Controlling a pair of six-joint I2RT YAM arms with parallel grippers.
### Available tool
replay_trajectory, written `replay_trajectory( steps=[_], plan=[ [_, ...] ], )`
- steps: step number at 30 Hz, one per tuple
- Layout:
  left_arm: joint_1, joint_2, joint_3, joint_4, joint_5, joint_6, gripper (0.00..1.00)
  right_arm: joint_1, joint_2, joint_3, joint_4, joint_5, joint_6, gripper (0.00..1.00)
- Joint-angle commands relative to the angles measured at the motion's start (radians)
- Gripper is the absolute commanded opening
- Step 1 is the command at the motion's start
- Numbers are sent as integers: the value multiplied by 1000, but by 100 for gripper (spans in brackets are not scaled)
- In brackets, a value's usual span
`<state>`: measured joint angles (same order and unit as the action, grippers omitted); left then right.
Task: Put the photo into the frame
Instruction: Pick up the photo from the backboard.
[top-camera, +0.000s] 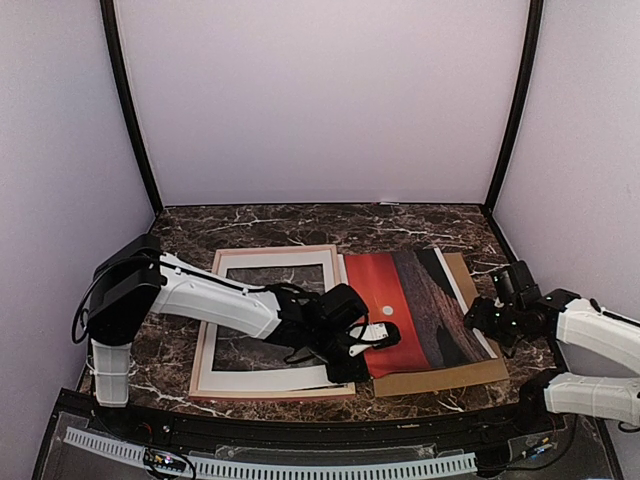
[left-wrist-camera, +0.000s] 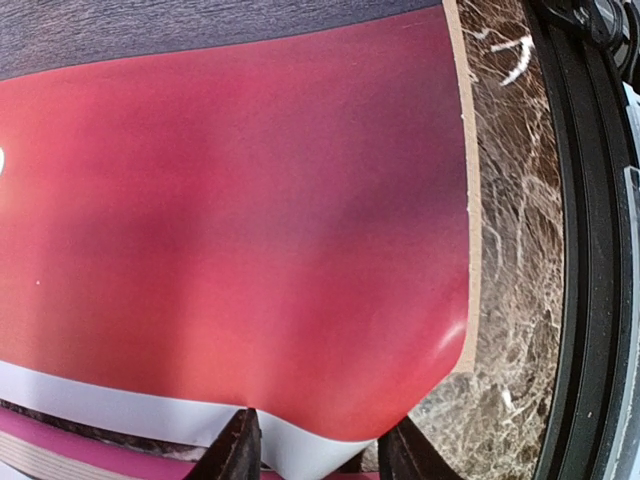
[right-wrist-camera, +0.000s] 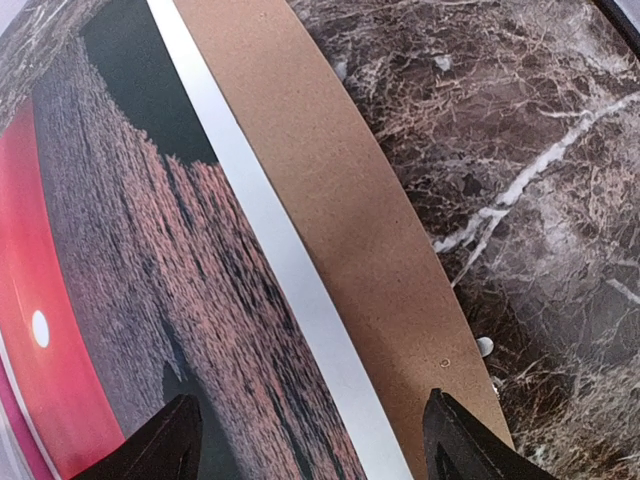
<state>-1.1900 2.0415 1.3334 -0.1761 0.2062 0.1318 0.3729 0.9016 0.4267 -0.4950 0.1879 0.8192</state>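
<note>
The photo (top-camera: 405, 300), a glossy print with a red-orange sky, a small white sun, dark rippled sea and a white border, lies right of centre in the overhead view on a brown backing board (top-camera: 440, 378), just beside the frame (top-camera: 275, 250) on the marble tabletop (top-camera: 300, 220). The left end effector (left-wrist-camera: 322, 448) stands partly spread astride the print's raised lower-left corner. The right end effector (right-wrist-camera: 310, 440) hangs wide apart above its right border.

Soft, even overhead light; a pale sheen lies on the photo (left-wrist-camera: 230, 230) at its lower-left corner; both wrist views bow towards their edges.
</note>
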Motion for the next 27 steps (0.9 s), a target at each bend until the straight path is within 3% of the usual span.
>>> replay_trajectory(
  steps=[1, 21, 27],
  plan=[
    [15, -66, -31, 56, 4, -30, 42, -13, 9, -22, 25, 5, 9, 77],
    [49, -87, -101, 156, -24, -82, 42, -28, -22, -94, 88, -96, 31, 67],
    [49, -78, -106, 156, -33, -80, 42, -35, -47, -94, 116, -148, 33, 53]
  ],
)
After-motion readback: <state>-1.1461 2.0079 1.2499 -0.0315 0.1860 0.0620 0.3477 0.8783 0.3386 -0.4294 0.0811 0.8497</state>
